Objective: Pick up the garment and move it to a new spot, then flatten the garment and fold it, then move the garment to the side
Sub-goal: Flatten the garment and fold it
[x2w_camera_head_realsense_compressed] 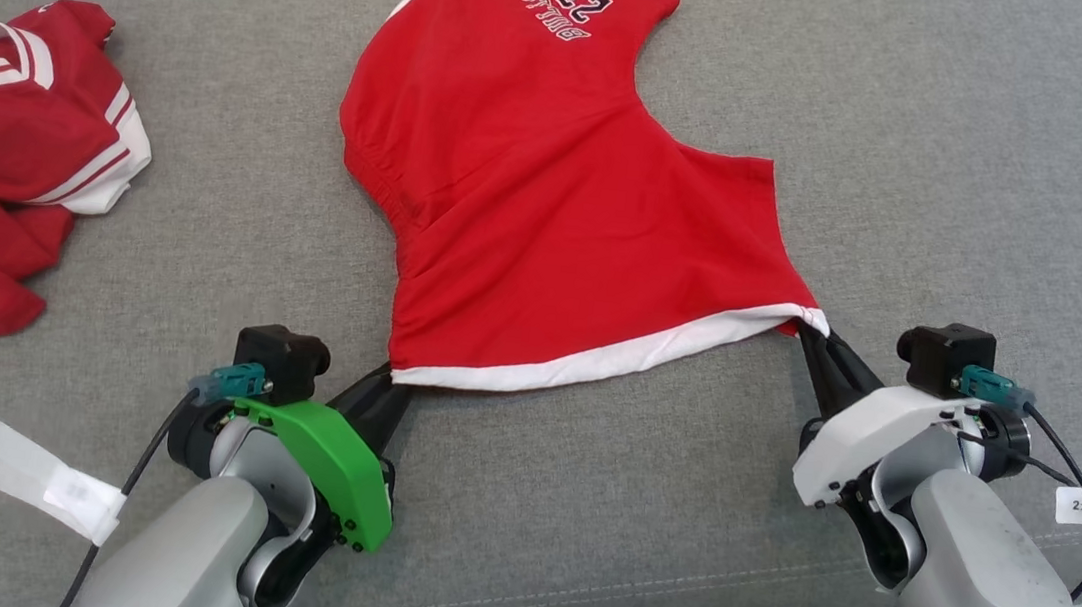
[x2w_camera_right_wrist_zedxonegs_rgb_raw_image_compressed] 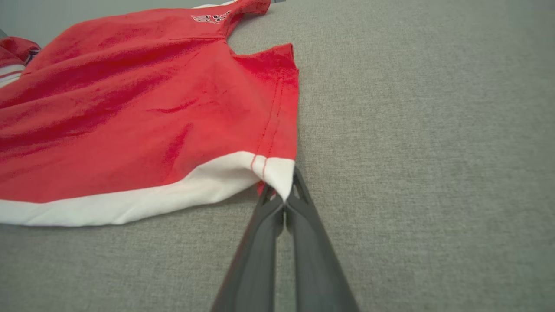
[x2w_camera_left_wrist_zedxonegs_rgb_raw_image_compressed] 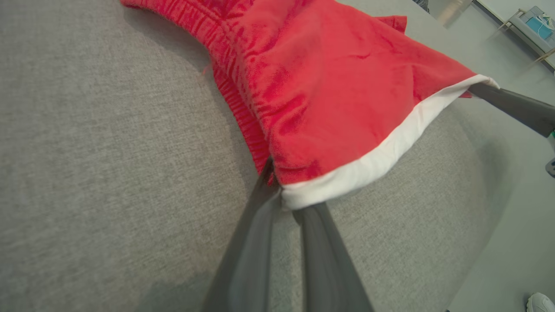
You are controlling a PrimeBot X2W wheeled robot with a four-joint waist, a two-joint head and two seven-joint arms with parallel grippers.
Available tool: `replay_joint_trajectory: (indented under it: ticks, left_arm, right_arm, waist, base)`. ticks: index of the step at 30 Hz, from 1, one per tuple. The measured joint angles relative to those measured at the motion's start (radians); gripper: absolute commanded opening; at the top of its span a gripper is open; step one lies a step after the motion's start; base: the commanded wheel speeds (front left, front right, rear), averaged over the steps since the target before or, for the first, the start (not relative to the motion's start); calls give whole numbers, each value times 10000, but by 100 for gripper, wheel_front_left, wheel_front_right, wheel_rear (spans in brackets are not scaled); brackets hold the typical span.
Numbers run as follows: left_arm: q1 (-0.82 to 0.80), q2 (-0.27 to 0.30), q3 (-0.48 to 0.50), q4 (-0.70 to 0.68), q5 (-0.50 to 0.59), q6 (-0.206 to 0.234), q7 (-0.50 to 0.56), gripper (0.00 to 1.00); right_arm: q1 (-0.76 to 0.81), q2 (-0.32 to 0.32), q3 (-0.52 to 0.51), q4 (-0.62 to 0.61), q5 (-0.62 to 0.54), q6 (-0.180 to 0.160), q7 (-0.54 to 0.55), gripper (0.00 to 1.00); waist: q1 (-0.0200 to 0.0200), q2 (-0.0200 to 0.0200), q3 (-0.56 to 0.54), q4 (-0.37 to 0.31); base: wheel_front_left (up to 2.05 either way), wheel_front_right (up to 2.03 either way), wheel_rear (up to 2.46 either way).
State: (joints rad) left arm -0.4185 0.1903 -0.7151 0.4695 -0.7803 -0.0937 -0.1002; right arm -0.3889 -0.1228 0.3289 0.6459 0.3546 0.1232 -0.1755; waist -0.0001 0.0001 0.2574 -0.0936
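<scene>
A red garment (x2w_camera_head_realsense_compressed: 533, 192) with a white hem band and "BULLS 23" printed near its far end lies stretched over the grey cushion (x2w_camera_head_realsense_compressed: 821, 122). My left gripper (x2w_camera_head_realsense_compressed: 390, 375) is shut on the hem's near-left corner; in the left wrist view that gripper (x2w_camera_left_wrist_zedxonegs_rgb_raw_image_compressed: 282, 201) pinches the white band of the garment (x2w_camera_left_wrist_zedxonegs_rgb_raw_image_compressed: 338, 108). My right gripper (x2w_camera_head_realsense_compressed: 808, 327) is shut on the hem's near-right corner, and in the right wrist view its tips (x2w_camera_right_wrist_zedxonegs_rgb_raw_image_compressed: 284, 197) clamp the white corner of the garment (x2w_camera_right_wrist_zedxonegs_rgb_raw_image_compressed: 151, 121). The hem runs taut between both grippers.
A second red-and-white garment (x2w_camera_head_realsense_compressed: 4, 147) lies crumpled at the left edge of the cushion. The cushion's front edge (x2w_camera_head_realsense_compressed: 671, 599) runs just below my arms. Pale floor (x2w_camera_left_wrist_zedxonegs_rgb_raw_image_compressed: 511, 225) and a shoe tip (x2w_camera_left_wrist_zedxonegs_rgb_raw_image_compressed: 542, 301) show beyond the cushion in the left wrist view.
</scene>
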Motion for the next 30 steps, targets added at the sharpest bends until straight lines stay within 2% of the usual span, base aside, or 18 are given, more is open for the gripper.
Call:
replay_joint_trajectory:
  ticks: [5,11,22,30]
  left_arm:
    - [58,-56,-35,77,75,-86,-663,0]
    - [306,-59,286,115,211,-86,-1294,0]
    - [1502,-12,297,236,543,-69,-1430,0]
    - [2058,23,316,184,731,150,-1473,0]
  right_arm:
    - [75,38,-280,63,188,0,-523,0]
    - [285,33,-364,-25,257,2,-631,0]
    - [1173,-58,36,-196,92,12,-715,0]
    - [1950,-171,230,-184,-10,12,-715,0]
  waist:
    - [0,0,-59,-14]
    - [0,0,-326,36]
    - [0,0,-986,-19]
    - [0,0,-1261,-27]
  base:
    - [0,0,0]
    - [0,0,0]
    - [0,0,0]
    - [0,0,0]
